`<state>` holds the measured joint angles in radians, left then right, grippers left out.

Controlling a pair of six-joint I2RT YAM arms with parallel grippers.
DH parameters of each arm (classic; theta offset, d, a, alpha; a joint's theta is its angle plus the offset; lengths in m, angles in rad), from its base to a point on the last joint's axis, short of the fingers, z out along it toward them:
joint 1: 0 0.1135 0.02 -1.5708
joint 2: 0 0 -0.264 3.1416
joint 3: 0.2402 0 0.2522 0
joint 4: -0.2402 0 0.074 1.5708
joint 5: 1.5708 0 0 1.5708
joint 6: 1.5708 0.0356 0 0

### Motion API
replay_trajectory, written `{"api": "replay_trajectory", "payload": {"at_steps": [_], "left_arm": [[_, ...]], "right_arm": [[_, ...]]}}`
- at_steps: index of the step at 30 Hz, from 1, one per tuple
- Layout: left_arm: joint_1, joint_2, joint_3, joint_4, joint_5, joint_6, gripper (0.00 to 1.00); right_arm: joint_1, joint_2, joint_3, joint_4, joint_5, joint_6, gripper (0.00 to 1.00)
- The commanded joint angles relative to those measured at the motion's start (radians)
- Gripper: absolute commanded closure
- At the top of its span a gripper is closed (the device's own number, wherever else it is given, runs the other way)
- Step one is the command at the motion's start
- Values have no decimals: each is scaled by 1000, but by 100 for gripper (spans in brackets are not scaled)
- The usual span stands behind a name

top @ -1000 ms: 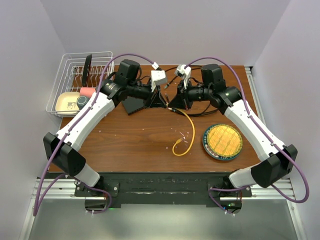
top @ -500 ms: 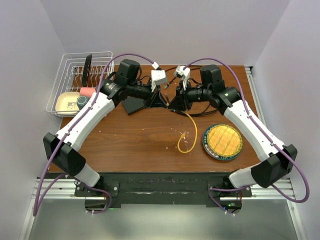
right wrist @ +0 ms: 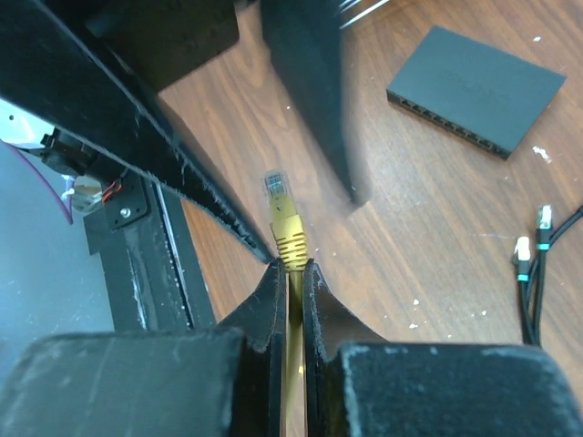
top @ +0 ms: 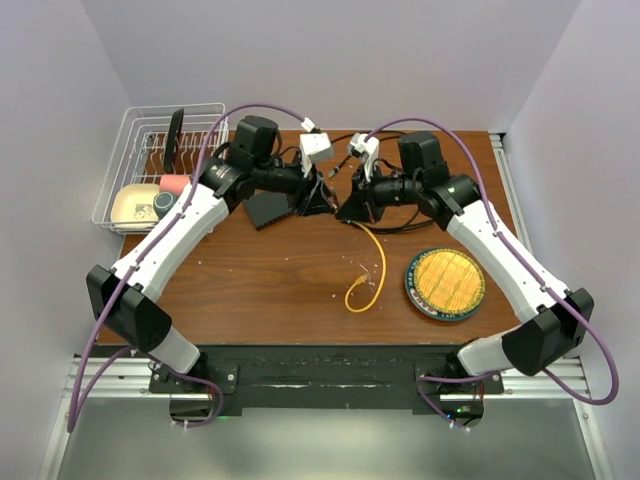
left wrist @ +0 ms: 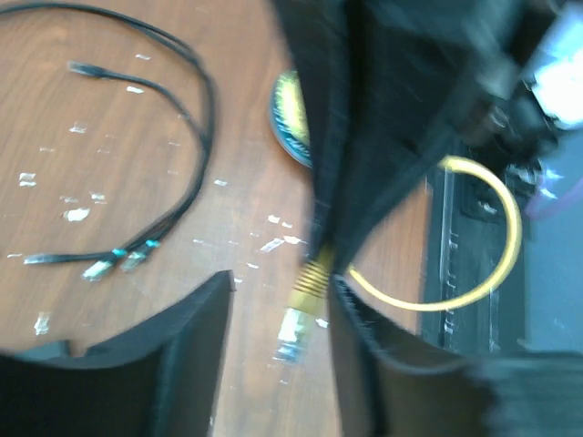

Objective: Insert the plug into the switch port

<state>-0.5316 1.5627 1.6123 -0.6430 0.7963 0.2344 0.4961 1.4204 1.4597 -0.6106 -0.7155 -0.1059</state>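
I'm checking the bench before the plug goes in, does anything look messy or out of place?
Small white flecks are scattered over the wooden table, like chips or debris. Loose black cables sprawl across it too, plugs unconnected. The yellow plug sits straight in the right claw. Nothing looks broken or spilled otherwise.
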Motion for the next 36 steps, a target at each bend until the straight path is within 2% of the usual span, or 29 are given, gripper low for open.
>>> {"api": "replay_trajectory", "payload": {"at_steps": [1, 7, 8, 9, 11, 14, 20, 23, 27, 32, 36], "left_arm": [[42, -4, 0, 146, -130, -122, 40], [137, -1, -57, 276, -271, -228, 29], [143, 6, -54, 282, -354, -262, 24], [148, 35, -46, 278, -394, -265, 18], [160, 78, 4, 238, -503, -271, 16], [182, 198, 95, 178, -570, -291, 14], [243, 442, 270, 137, -586, -372, 14], [257, 586, 375, 106, -617, -383, 15], [275, 703, 504, 51, -644, -386, 15], [312, 772, 500, 42, -583, -405, 16], [318, 755, 385, 51, -577, -403, 18]], "right_arm": [[12, 12, -9, -9, 43, 29, 100], [13, 17, -21, -12, 116, 35, 100], [12, 15, -24, -12, 122, 35, 100], [12, 11, -30, -14, 128, 38, 100], [12, 11, -36, -9, 136, 38, 100], [13, 8, -45, -11, 143, 41, 100], [13, -3, -67, 0, 169, 54, 100], [12, -12, -76, -2, 175, 54, 100], [12, -21, -94, -2, 177, 55, 100], [10, -35, -119, 2, 183, 60, 100], [12, -43, -134, 11, 192, 66, 100]]}}
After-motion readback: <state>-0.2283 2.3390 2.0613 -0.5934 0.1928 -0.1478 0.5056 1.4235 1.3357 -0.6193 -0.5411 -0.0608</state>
